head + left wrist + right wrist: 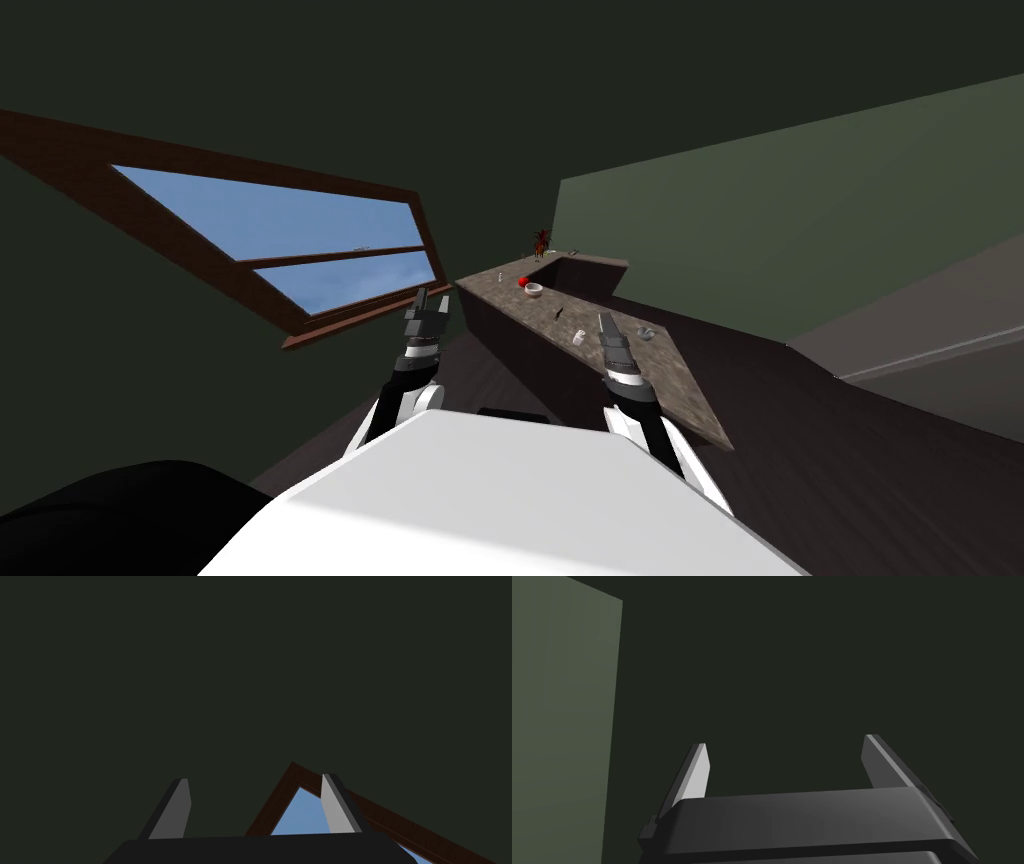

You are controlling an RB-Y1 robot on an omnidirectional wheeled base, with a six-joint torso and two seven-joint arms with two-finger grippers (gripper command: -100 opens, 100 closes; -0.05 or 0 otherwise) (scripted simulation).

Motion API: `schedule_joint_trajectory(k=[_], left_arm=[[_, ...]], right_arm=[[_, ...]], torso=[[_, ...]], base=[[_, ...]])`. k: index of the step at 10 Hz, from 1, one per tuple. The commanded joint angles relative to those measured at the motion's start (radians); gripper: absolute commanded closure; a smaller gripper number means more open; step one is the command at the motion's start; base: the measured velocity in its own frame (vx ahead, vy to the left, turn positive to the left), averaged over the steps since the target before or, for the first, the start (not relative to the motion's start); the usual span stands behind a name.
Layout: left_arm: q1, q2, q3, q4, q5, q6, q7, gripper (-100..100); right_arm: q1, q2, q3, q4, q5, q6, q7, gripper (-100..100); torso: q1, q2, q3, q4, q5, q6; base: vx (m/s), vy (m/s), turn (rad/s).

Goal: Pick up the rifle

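Note:
A long brown speckled counter (668,385) runs away from me on the right. On it lies a small, thin dark object (558,314); whether it is the rifle I cannot tell from this far. My right gripper (605,322) (787,751) is raised over the counter's near stretch, open and empty. To the left of the counter my left gripper (432,298) (256,788) is raised as well, open with nothing between its fingers, in front of the window wall.
The counter also carries a white cup (579,338), a grey pointed object, a white bowl (534,290), a red item (522,282) and a dark red plant (541,241) at its far corner. A brown-framed window (290,240) is at the left. Dark floor surrounds the counter.

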Motion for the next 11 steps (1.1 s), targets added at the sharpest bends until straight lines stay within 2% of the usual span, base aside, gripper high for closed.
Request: schedule_joint_trajectory(k=[1,2,4,5,7,8,10,11], left_arm=[[0.0,0.0,0.0,0.0,0.0,0.0,0.0,0],[0.0,0.0,0.0,0.0,0.0,0.0,0.0,0],[0.0,0.0,0.0,0.0,0.0,0.0,0.0,0],[0.0,0.0,0.0,0.0,0.0,0.0,0.0,0],[0.0,0.0,0.0,0.0,0.0,0.0,0.0,0],[0.0,0.0,0.0,0.0,0.0,0.0,0.0,0],[0.0,0.0,0.0,0.0,0.0,0.0,0.0,0],[0.0,0.0,0.0,0.0,0.0,0.0,0.0,0]], right_arm=[[-0.008,-0.022,-0.01,0.029,0.05,-0.003,0.05,-100],[-0.008,-0.022,-0.01,0.029,0.051,-0.003,0.06,-100],[-0.024,-0.053,-0.024,0.079,0.116,-0.012,0.123,-100],[-0.024,-0.053,-0.024,0.079,0.116,-0.012,0.13,-100],[-0.044,-0.09,-0.038,0.133,0.182,-0.02,0.193,-100],[-0.044,-0.09,-0.038,0.133,0.184,-0.02,0.203,-100],[-0.067,-0.132,-0.051,0.189,0.251,-0.029,0.268,-100],[-0.067,-0.132,-0.051,0.189,0.255,-0.029,0.278,-100]], torso=[[0.0,0.0,0.0,0.0,0.0,0.0],[0.0,0.0,0.0,0.0,0.0,0.0],[0.0,-0.002,-0.001,0.0,0.0,0.0],[0.0,-0.002,-0.001,0.0,0.0,0.0],[0.0,-0.003,-0.002,-0.001,0.0,0.0],[-0.001,-0.003,-0.002,-0.001,0.0,0.0],[0.0,-0.004,-0.002,-0.001,0.0,0.0],[-0.001,-0.004,-0.002,-0.001,0.0,0.0]], base=[[-0.069,-0.025,0.167],[-0.054,-0.021,0.049],[-0.046,-0.014,0.147],[-0.037,-0.016,0.064],[-0.031,-0.025,0.16],[-0.022,-0.023,0.074],[-0.023,-0.024,0.178],[-0.016,-0.027,0.068]])
